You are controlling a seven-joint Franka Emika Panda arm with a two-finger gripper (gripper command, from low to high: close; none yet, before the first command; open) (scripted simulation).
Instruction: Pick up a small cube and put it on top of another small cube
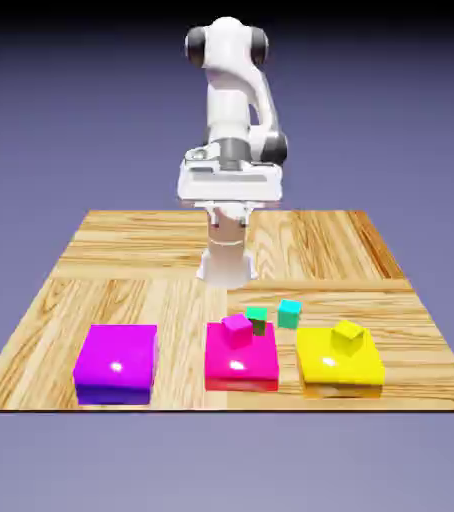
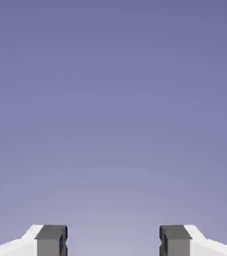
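No readable text or markings.

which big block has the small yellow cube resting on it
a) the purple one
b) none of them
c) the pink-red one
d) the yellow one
d: in the exterior view the small yellow cube sits, turned at an angle, on the big yellow block.
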